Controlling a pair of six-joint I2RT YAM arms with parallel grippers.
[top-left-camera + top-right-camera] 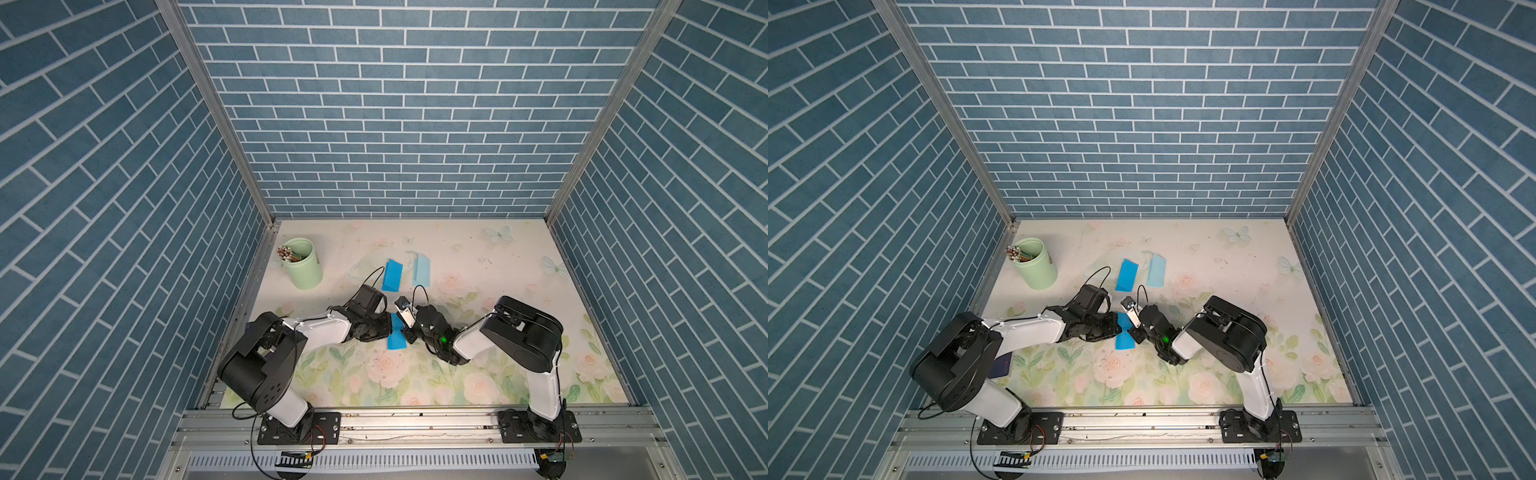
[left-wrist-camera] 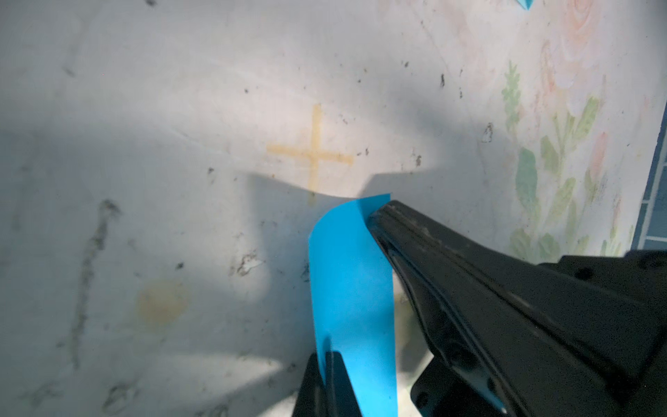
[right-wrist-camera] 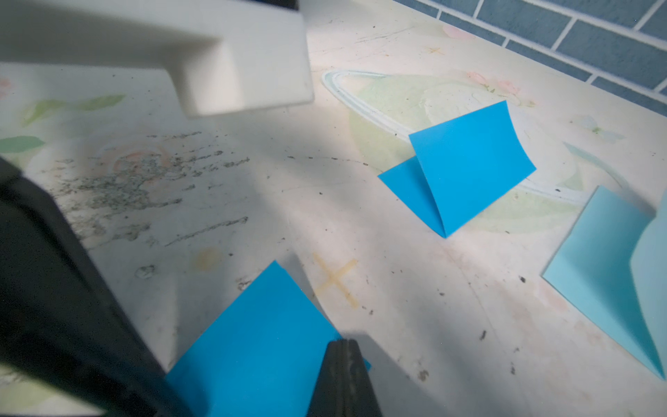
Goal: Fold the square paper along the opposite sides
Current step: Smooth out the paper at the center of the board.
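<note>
The bright blue square paper (image 1: 395,338) (image 1: 1124,338) hangs between my two grippers just above the middle of the floral table. My left gripper (image 2: 326,355) is shut on one edge of the paper (image 2: 350,281), which curls up and away from the jaws. My right gripper (image 3: 343,343) is shut on a corner of the same sheet (image 3: 260,339). In both top views the left gripper (image 1: 388,328) and the right gripper (image 1: 409,334) face each other, almost touching, and they hide much of the paper.
A folded bright blue paper (image 1: 392,276) (image 3: 465,173) and a folded light blue paper (image 1: 422,269) (image 3: 606,274) lie behind the grippers. A green cup of pencils (image 1: 303,266) stands at the back left. A yellow cross (image 2: 314,155) marks the mat.
</note>
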